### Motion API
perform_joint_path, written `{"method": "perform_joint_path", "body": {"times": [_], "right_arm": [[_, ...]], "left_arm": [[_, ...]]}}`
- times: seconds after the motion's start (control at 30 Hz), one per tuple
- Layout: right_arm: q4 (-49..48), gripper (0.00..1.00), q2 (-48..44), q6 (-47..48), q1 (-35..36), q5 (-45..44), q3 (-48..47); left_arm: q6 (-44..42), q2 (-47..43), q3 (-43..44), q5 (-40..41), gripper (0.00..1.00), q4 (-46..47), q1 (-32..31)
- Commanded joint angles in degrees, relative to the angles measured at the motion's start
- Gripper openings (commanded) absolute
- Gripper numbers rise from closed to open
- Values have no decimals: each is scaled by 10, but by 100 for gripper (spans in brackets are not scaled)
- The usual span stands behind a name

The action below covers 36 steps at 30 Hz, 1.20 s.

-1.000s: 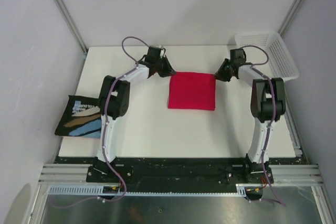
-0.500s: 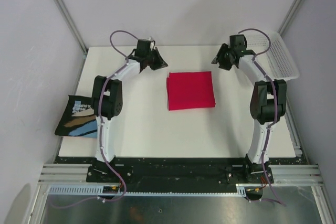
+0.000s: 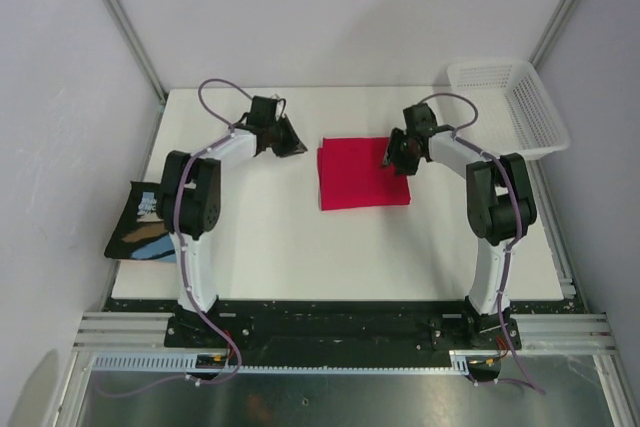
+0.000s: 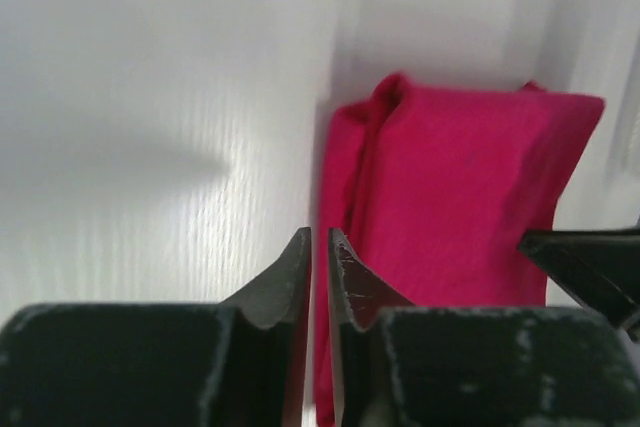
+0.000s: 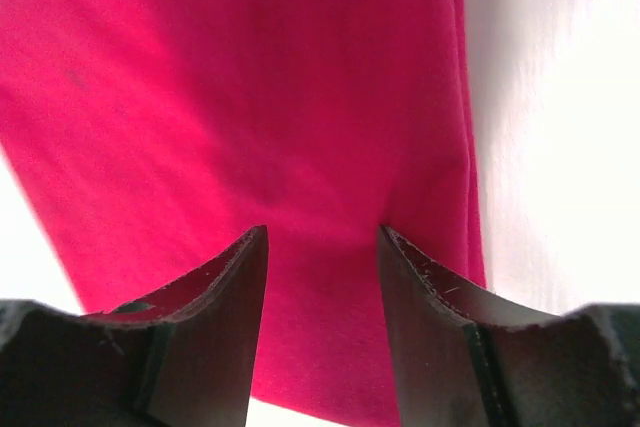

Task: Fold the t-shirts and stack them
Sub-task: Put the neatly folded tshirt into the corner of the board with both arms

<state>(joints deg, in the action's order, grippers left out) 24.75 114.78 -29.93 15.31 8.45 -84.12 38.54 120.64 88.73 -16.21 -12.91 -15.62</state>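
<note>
The crimson-pink t-shirt (image 3: 363,175) lies folded into a flat rectangle at the table's middle. My right gripper (image 3: 393,159) is over its right part, open, both fingertips (image 5: 255,247) down at the cloth (image 5: 250,97) with nothing pinched. My left gripper (image 3: 291,145) hovers just off the shirt's left edge, jaws almost together and empty. In the left wrist view its tips (image 4: 320,237) point along the folded left edge of the pink shirt (image 4: 460,187). The black printed t-shirt (image 3: 148,229) lies at the table's left edge, partly hanging over it.
A white mesh basket (image 3: 512,105) stands at the back right corner, tilted over the table edge. Grey walls close in on both sides. The white table (image 3: 300,247) stretches in front of the pink shirt toward the arm bases.
The right gripper opened, lifted back, then came down onto the pink shirt's right part. The left gripper drew away from the shirt to its left side.
</note>
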Motion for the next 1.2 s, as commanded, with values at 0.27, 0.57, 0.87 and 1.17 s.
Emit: {"method": "perform_joint_path", "body": {"times": [0.27,0.57,0.87,1.17], "right_arm": [[-31,52,-40,-4,-26,-19,118],[-33,52,-98,2,-71,-24,172],[-41,52,-141,4,-85,0,202],[-49,52,-159,0,-91,28,206]], "left_arm": [[-14,-355,-310,151,38,-62,64],[-94,-457,-386,317,54,-155,125],[-129,-351,-309,391,57,-184,136],[-122,-232,-233,424,57,-194,136]]}}
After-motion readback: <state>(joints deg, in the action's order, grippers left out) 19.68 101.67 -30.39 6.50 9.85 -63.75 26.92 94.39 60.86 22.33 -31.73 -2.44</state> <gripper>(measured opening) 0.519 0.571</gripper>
